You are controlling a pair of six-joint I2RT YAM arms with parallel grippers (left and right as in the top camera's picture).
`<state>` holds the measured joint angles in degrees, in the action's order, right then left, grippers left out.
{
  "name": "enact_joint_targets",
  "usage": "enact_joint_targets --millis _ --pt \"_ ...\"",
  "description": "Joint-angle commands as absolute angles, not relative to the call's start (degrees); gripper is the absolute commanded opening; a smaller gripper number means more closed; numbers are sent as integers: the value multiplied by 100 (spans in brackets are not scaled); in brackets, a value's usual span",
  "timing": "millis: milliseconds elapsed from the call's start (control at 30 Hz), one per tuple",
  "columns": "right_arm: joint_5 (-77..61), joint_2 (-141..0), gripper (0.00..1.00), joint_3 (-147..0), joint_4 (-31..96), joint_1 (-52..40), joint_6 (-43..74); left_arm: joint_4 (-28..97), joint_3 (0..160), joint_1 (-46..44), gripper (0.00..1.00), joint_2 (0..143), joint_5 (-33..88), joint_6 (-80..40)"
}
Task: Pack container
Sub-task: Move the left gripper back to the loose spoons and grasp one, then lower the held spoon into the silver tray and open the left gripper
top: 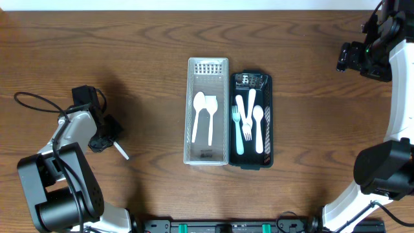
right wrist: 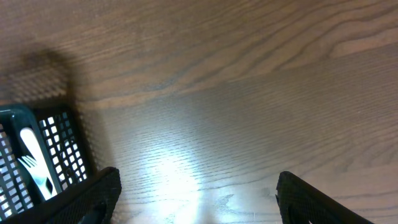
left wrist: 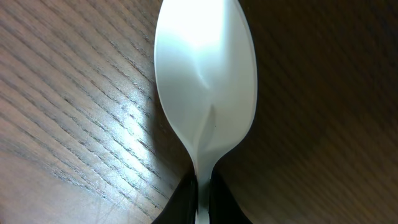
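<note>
My left gripper is shut on the handle of a white plastic spoon, low over the wood at the left of the table; the spoon's bowl fills the left wrist view and its tip shows in the overhead view. A white basket at the centre holds two white spoons. A dark green basket beside it on the right holds pale blue and white forks and spoons. My right gripper is open and empty, over bare wood at the far right.
The dark green basket's corner with a fork in it shows at the left edge of the right wrist view. A black cable loops beside the left arm. The table's front edge holds a black rail.
</note>
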<state>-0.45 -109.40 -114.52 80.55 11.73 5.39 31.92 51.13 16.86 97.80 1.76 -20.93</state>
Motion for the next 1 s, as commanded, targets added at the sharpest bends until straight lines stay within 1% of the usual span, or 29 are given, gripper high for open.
enact_joint_targets --millis 0,133,267,400,500,600,767,867,967 --pt "-62 -10967 83 -11421 8068 1205 462 3415 4987 1671 6 9826 259 -1946" --pt "-62 -10965 83 -11421 8077 1205 462 3920 5408 1470 6 9238 259 -1686" --pt "-64 -10965 83 -11421 8075 1205 462 4646 6051 982 6 8639 259 -1500" --pt "-64 -10965 83 -11421 8071 1205 462 5306 6735 261 6 8318 259 -1500" --pt "-64 -10965 83 -11421 8071 1205 462 5612 7225 -471 6 8261 259 -1503" --pt "-64 -10965 83 -11421 8073 1205 462 5612 7483 -1208 6 8274 259 -1503" --pt "-64 -10965 83 -11421 8077 1203 462 5089 7498 -2462 6 8541 259 -1505" --pt "-64 -10965 83 -11421 8082 1203 462 4888 7498 -2943 6 8962 259 -1505" --pt "-64 -10965 83 -11421 8103 1203 462 4768 7498 -3192 6 9485 259 -1505"
